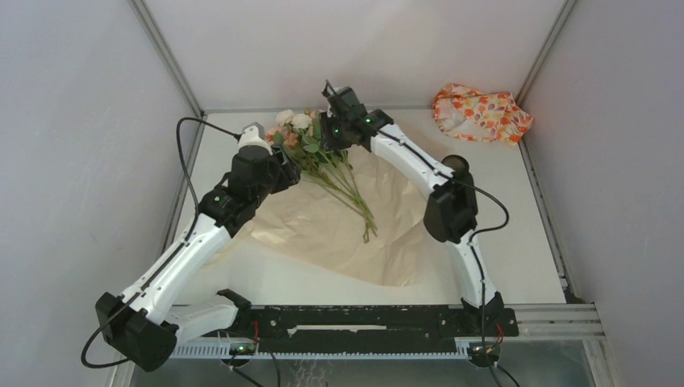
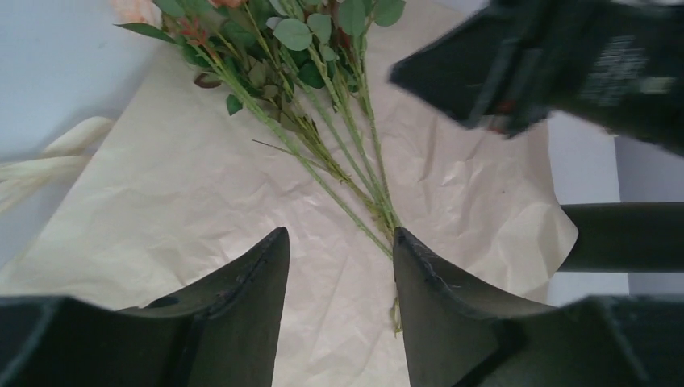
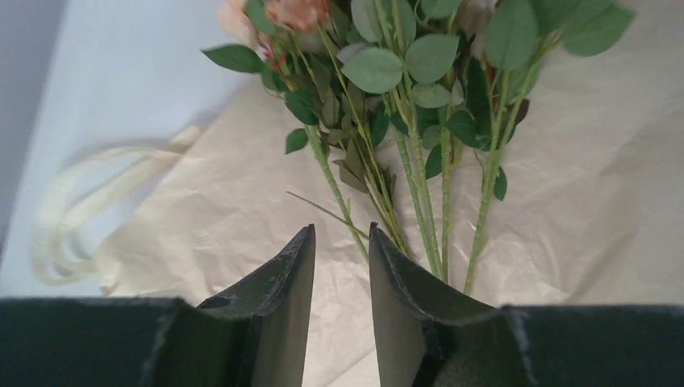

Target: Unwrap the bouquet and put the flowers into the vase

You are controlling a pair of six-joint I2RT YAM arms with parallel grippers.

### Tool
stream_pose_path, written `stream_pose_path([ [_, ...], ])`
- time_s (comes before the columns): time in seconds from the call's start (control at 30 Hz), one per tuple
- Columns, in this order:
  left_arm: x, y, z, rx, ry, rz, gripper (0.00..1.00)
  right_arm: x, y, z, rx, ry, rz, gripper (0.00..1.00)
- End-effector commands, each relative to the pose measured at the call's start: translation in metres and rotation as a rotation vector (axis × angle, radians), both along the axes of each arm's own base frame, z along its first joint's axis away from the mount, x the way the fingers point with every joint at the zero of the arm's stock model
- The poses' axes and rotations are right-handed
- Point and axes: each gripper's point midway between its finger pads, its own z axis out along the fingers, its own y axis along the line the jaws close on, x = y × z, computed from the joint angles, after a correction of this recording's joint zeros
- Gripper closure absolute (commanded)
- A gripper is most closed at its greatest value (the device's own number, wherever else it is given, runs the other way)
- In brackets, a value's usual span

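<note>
Both arms reach forward, elbows bent inward. Left gripper [image 2: 339, 234] jaws spread, right gripper [image 3: 341, 230] jaws narrowly parted, both empty; green-stemmed pink-and-cream flowers [image 3: 431, 58] lie just beyond the tips.

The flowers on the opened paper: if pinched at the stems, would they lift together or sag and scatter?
Likely to scatter: the flowers lie loose, stems fanned on the paper. The thin long stems would probably bend under the leafy, top-heavy blooms.
</note>
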Motion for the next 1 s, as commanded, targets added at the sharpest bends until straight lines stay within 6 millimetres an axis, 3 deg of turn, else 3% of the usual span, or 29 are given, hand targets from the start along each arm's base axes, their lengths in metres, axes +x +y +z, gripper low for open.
stream_pose_path([
  [0.0,0.013,-0.018,0.012,-0.058,-0.042,-0.056,0.36,0.011,0.006,-0.012,-0.065,-0.015,0.013,0.61],
  [0.07,0.013,-0.016,0.008,-0.051,-0.041,-0.058,0.10,0.017,0.006,-0.029,-0.100,-0.009,0.009,0.60],
  [0.13,0.012,-0.016,0.006,-0.060,-0.056,-0.069,0.01,0.025,0.001,-0.040,-0.138,-0.016,-0.011,0.58],
  [0.47,0.013,-0.010,-0.011,-0.082,-0.035,-0.074,0.00,0.030,-0.008,-0.103,-0.249,0.057,-0.014,0.56],
  [0.9,0.010,-0.004,-0.030,-0.069,0.000,-0.064,0.00,0.029,-0.017,-0.161,-0.320,0.139,-0.025,0.57],
  [0.97,0.011,-0.004,-0.032,-0.068,0.003,-0.063,0.00,0.029,-0.019,-0.167,-0.327,0.153,-0.030,0.63],
])
